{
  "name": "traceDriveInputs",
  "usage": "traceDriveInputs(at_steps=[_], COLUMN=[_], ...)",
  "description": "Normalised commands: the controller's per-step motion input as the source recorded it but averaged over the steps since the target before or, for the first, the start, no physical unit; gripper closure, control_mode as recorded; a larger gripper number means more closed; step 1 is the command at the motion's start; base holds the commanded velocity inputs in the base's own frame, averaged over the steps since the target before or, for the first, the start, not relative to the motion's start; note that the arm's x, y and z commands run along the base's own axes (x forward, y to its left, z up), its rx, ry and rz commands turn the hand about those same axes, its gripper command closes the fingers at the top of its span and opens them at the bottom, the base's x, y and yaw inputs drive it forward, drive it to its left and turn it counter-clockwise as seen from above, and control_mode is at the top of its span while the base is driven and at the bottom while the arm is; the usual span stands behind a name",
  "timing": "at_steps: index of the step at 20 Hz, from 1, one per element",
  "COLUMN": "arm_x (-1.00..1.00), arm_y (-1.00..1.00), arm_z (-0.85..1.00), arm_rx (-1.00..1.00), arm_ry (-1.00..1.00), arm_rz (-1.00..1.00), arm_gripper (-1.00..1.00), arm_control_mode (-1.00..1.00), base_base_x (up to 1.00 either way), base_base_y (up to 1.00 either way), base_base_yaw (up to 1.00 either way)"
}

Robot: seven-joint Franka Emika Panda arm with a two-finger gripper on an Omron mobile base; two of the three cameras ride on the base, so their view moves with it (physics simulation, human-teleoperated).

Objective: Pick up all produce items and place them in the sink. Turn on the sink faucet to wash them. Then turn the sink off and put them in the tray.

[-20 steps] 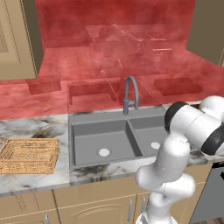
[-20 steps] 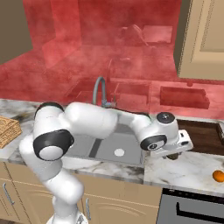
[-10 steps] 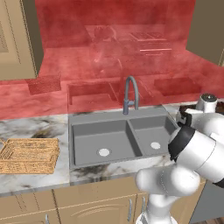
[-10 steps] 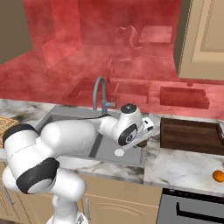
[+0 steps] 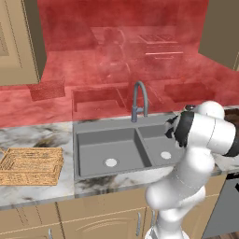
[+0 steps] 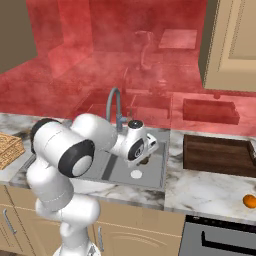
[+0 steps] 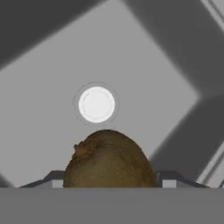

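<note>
Left base view: the sink is set in the marble worktop, with the faucet rising at its far rim. The tray sits on the worktop just to the left of the sink. The white arm bends over the right basin, near its pale drain.

Right base view: the arm reaches from the left across the sink, and the hand hangs above the right basin, just over the drain. A small dark piece shows at its tip. The faucet stands behind the arm. A dark wooden block lies on the worktop right of the sink. The orange rests on the worktop's near right edge, well apart from the hand.

Hand view: the brown fruit is pinched in the hand between the two fingers, held above the grey basin floor. The round drain lies just beyond the fruit.
</note>
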Motion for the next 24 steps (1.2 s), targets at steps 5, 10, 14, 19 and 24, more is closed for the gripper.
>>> traceDriveInputs(at_steps=[5,10,14,19,24], arm_x=[0.72,0.7,0.4,0.27,-0.07], arm_y=[0.16,0.11,0.0,0.01,0.02], arm_z=[-0.94,-0.68,-0.58,-0.17,0.53], arm_rx=[0.03,0.02,0.04,0.02,0.02], arm_ry=[0.08,0.0,0.0,0.0,0.0], arm_rz=[0.13,0.13,0.13,0.07,0.01], arm_gripper=[1.0,1.0,1.0,-1.0,-1.0], arm_control_mode=[-1.0,-1.0,-1.0,-1.0,-1.0], base_base_x=[0.0,0.0,0.0,0.0,0.0], base_base_y=[0.0,0.0,0.0,0.0,0.0], base_base_yaw=[0.0,0.0,0.0,0.0,0.0])
